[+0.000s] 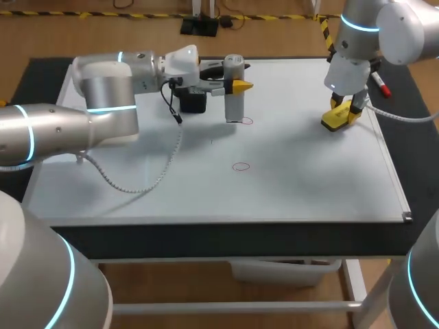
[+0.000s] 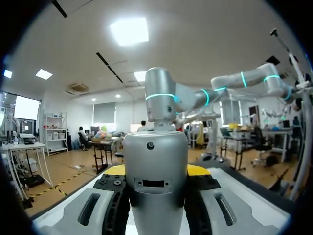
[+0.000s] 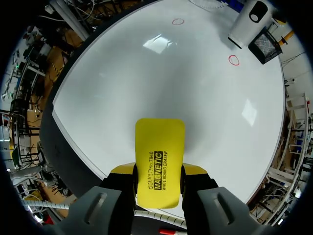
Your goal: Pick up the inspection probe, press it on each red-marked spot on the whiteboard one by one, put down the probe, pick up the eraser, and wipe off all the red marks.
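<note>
The left gripper (image 1: 237, 86) clamps the upright silver-grey cylindrical probe (image 1: 234, 106), its base above the white whiteboard (image 1: 302, 185) near a small red circle (image 1: 245, 121), probably for pressing there. The right gripper (image 3: 157, 185) holds the yellow rectangular eraser (image 3: 159, 156) tight, I think ready for wiping

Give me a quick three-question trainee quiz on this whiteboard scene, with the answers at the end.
1. True or false: the left gripper is shut on the silver cylindrical inspection probe.
2. What does the right gripper hold? A) a marker pen B) the yellow rectangular whiteboard eraser C) nothing
3. How many red circle marks show on the white whiteboard?
Key: 1 true; 2 B; 3 two, one near the probe's raised foot, one nearer the front edge.
</note>
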You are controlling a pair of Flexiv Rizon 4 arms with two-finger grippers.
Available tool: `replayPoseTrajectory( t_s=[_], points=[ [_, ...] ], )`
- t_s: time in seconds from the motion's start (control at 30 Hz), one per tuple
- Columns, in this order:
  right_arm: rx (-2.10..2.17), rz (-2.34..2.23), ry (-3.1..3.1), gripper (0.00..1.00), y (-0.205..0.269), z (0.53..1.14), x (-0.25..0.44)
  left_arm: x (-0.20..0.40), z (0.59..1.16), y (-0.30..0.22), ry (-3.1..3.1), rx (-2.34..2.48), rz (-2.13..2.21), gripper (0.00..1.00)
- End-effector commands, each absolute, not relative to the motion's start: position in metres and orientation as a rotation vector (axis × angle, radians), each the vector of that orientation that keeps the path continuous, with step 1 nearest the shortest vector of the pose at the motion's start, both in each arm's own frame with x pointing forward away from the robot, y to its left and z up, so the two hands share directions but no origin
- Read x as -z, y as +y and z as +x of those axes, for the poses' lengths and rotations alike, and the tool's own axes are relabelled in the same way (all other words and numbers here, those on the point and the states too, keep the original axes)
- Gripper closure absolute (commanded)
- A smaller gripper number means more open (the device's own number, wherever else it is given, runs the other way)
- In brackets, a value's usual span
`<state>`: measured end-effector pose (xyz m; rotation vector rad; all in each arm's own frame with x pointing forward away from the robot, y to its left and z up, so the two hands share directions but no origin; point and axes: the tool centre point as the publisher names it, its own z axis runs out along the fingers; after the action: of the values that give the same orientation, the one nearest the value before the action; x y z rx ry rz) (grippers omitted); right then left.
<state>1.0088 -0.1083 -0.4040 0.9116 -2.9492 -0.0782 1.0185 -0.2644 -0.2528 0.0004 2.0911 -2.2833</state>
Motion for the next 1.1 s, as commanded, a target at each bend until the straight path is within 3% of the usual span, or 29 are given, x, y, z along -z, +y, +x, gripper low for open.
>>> replayPoseTrajectory(
  t_s=[0.03, 1.1],
  points=[
    [0.074, 0.913, -2.945, 1.00, -0.109, 1.010, 0.403, 0.255, 1.019, -0.271, 2.086, 2.278, -0.007, 1.00],
    [0.074, 0.913, -2.945, 1.00, -0.109, 1.010, 0.403, 0.279, 1.039, -0.290, 2.103, 2.286, -0.045, 1.00]
  ],
)
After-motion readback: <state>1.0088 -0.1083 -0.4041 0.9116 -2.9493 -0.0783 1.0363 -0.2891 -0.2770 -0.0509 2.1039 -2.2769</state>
